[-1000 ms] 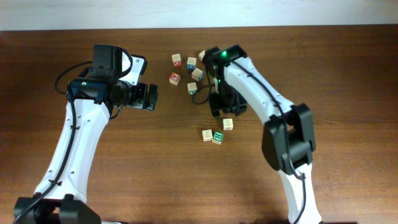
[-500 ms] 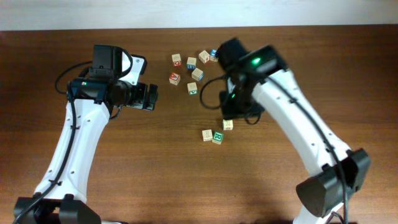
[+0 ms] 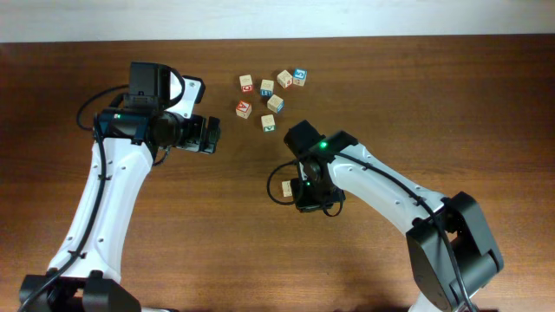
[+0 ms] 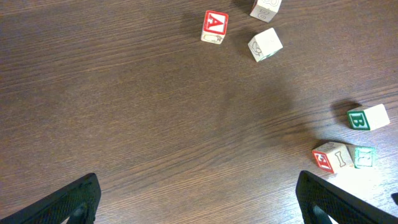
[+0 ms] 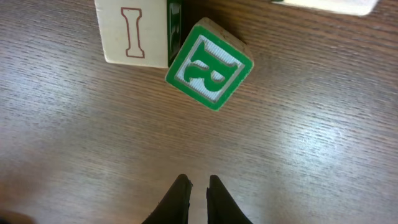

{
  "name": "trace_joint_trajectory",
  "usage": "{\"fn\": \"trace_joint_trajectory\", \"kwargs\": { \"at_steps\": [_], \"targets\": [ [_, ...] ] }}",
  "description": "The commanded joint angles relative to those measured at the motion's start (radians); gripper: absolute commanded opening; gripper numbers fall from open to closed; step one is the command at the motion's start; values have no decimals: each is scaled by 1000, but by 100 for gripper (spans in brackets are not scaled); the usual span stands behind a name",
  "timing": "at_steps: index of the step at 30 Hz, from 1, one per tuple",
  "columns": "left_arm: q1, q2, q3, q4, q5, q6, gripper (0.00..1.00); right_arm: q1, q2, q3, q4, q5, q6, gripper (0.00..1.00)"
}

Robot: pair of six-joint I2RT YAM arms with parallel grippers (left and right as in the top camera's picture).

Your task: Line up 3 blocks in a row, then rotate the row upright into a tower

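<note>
Right gripper (image 5: 198, 198) closed and empty over the green R block (image 5: 209, 64)

Its fingers stand almost together with nothing between them. The R block sits askew on the wooden table (image 3: 173, 243), one corner against the I block (image 5: 132, 31), and a third block (image 5: 323, 5) lies just beside them. The left gripper (image 4: 199, 199) is spread wide, near the other cubes (image 3: 269, 95).

A dark wooden table (image 3: 173, 243) carries a loose cluster of alphabet blocks (image 3: 267, 86); nearer, a green R block (image 5: 209, 64) sits against an I block (image 5: 132, 32).
</note>
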Motion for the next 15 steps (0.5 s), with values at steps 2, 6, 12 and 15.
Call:
{"fn": "trace_joint_trajectory", "kwargs": {
  "at_steps": [2, 6, 12, 15],
  "targets": [
    [-3, 3, 21, -2, 14, -12, 99, 3, -5, -49, 45, -20, -9, 9],
    [-3, 3, 21, -2, 14, -12, 99, 3, -5, -68, 126, -16, -23, 9],
    [-3, 3, 21, -2, 14, -12, 99, 2, 18, -68, 148, -13, -27, 9],
    [-3, 3, 21, -2, 14, -12, 99, -4, 31, -68, 148, -13, -72, 9]
  ]
}}
